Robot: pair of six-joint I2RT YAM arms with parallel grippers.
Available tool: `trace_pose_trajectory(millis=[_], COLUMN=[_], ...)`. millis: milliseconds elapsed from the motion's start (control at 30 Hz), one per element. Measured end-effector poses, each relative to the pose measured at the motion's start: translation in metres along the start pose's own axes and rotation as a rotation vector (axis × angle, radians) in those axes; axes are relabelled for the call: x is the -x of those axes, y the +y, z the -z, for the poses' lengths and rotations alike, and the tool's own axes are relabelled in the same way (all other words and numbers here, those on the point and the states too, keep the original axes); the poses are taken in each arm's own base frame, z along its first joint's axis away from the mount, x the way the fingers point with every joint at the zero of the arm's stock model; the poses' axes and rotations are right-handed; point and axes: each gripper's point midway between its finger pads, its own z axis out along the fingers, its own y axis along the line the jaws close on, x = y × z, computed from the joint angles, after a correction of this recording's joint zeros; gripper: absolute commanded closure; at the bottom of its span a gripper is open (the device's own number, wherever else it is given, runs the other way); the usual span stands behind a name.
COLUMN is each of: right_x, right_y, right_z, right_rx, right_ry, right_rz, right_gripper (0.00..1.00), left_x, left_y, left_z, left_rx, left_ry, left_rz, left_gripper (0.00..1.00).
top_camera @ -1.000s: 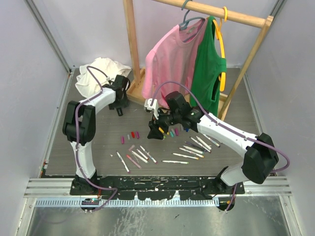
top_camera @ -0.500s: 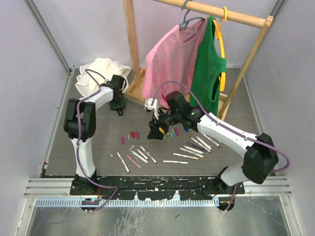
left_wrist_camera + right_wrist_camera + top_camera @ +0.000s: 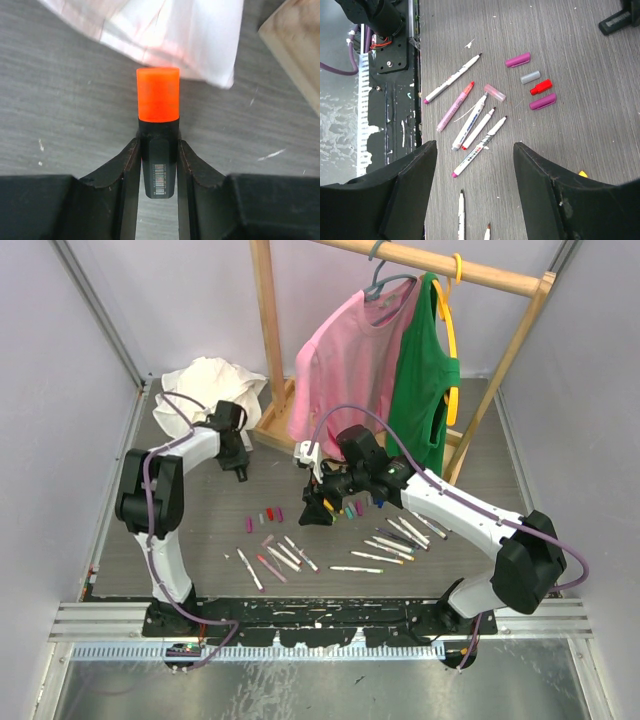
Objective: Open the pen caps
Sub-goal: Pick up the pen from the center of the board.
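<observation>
Lying just beyond the black marker [image 3: 158, 135] — white cloth [image 3: 165, 30], wooden base [image 3: 295, 55].

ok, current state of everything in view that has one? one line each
left gripper, jaws shut on the black marker
black marker, held, orange cap on
right gripper, jaws open, empty, above the pens
pens, lying flat on the table, most tips bare
loose caps, off, lying near the pens
pink shirt, hanging on the rack
green shirt, hanging on the rack
white cloth, crumpled on the table
</observation>
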Motion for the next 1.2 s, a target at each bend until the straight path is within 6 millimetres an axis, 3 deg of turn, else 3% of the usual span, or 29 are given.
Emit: trace_pose_trajectory(millis=[167, 367, 500, 833, 1000, 1200], right_x=[0.001, 0.004, 0.005, 0.001, 0.013, 0.026], right_y=[0.003, 0.007, 0.008, 0.002, 0.001, 0.001], right_z=[0.0, 0.0, 0.002, 0.018, 0.019, 0.021], right_rx=[0.018, 0.047, 0.062, -0.027, -0.025, -0.02], right_ry=[-0.005, -0.021, -0.038, -0.21, -0.283, -0.329], right_rz=[-0.002, -0.004, -0.022, -0.084, -0.087, -0.063], right_gripper=[0.32, 0.32, 0.32, 0.28, 0.24, 0.23], left_x=[-0.013, -0.005, -0.013, -0.078, -0.106, -0.123], left_y=[0.006, -0.007, -0.02, -0.053, -0.067, -0.072], left_z=[0.026, 0.091, 0.136, 0.223, 0.265, 0.28], left_rx=[-0.054, -0.268, -0.487, -0.94, -1.101, -1.135], left_ry=[-0.022, -0.195, -0.317, -0.492, -0.567, -0.587], left_rz=[0.008, 0.046, 0.075, 0.135, 0.171, 0.246], left_gripper=[0.99, 1.0, 1.0, 1.0, 1.0, 1.0])
